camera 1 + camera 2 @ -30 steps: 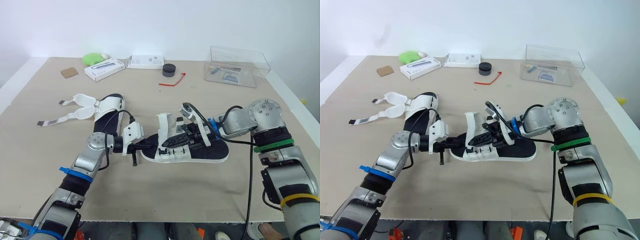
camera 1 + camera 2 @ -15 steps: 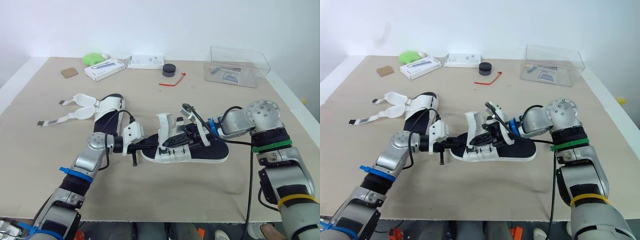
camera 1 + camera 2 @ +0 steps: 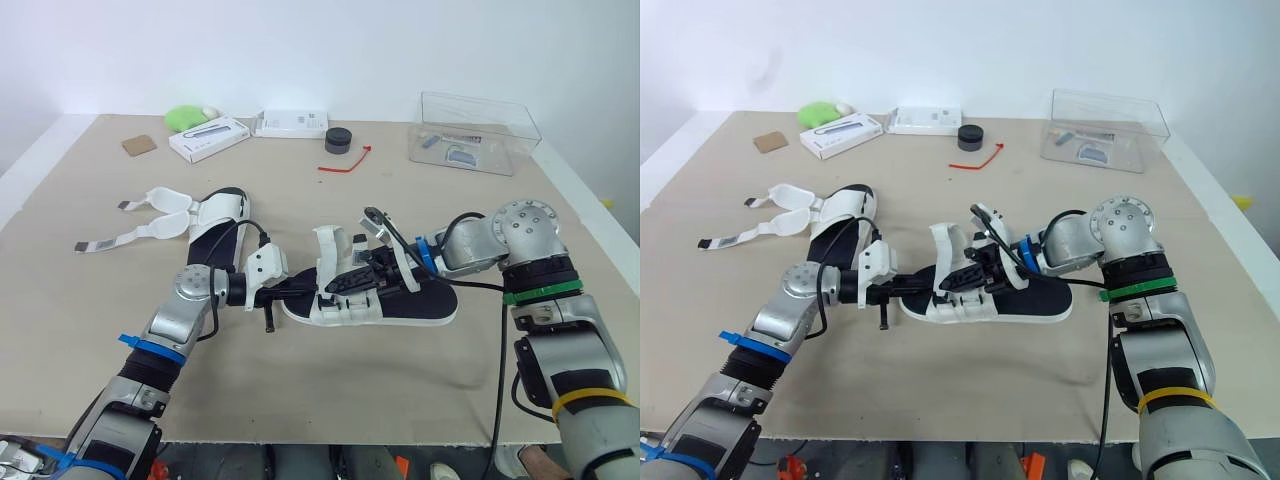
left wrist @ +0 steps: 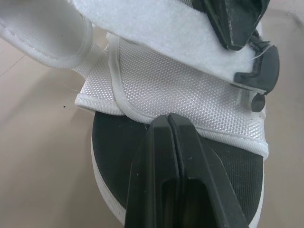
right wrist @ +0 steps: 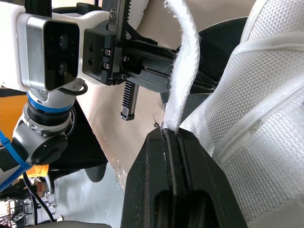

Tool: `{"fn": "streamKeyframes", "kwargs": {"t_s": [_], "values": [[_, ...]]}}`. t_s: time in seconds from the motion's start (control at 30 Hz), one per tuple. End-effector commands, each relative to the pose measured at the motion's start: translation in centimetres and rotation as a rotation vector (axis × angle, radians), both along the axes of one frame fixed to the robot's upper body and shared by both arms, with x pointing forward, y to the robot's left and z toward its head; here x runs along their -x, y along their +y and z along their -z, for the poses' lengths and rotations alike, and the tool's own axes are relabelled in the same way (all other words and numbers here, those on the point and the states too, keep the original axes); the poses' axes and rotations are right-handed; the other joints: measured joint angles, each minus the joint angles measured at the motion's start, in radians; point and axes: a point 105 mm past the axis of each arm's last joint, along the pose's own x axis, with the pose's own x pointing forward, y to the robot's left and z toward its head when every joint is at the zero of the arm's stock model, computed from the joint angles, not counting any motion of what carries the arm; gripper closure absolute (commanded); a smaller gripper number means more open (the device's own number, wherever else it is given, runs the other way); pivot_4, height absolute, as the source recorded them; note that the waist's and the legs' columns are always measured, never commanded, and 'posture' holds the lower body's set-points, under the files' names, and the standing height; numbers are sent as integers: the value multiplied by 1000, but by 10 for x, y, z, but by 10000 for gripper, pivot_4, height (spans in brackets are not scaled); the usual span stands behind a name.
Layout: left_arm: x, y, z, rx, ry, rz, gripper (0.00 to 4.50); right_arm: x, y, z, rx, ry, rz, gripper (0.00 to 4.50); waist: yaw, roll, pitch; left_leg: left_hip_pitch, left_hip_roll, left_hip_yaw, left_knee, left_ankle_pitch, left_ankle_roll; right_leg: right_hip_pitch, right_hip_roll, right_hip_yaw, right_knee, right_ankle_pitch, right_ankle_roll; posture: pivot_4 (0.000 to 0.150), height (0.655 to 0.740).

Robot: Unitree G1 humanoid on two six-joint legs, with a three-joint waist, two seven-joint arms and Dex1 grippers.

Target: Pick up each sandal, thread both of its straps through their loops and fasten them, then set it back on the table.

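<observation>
A white sandal with a black footbed lies at the table's middle, between my two grippers. My right gripper reaches across it from the right and is shut on its white front strap, which rises from between the fingers. My left gripper comes in from the left, shut, with its tips resting on the black footbed just before the white mesh band. A second sandal lies at the left, and its two straps are spread loose on the table.
Along the far edge stand a clear plastic box, a black round puck, two white boxes, a green object, a cardboard scrap and a red tie. The table's front strip is bare.
</observation>
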Motion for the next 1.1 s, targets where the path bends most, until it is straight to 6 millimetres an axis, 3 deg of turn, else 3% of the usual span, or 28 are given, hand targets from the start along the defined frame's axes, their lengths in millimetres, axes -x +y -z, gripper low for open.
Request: {"fn": "streamKeyframes", "kwargs": {"t_s": [0.03,0.67,1.1], "values": [[3,-3,0,-7,-10,15,45000,-3,-1,-16,-25,-47,2,44075,0,0,0,0,0,0,0,0,0,0,0,0,0,0,0,1500,7400],[3,-2,1,-8,-7,9,45000,17,2,-3,-44,17,-66,44075,0,0,0,0,0,0,0,0,0,0,0,0,0,0,0,1500,7400],[2,-2,3,-18,-12,9,45000,17,-1,12,-14,35,22,44075,0,0,0,0,0,0,0,0,0,0,0,1,0,0,0,1500,7400]]}}
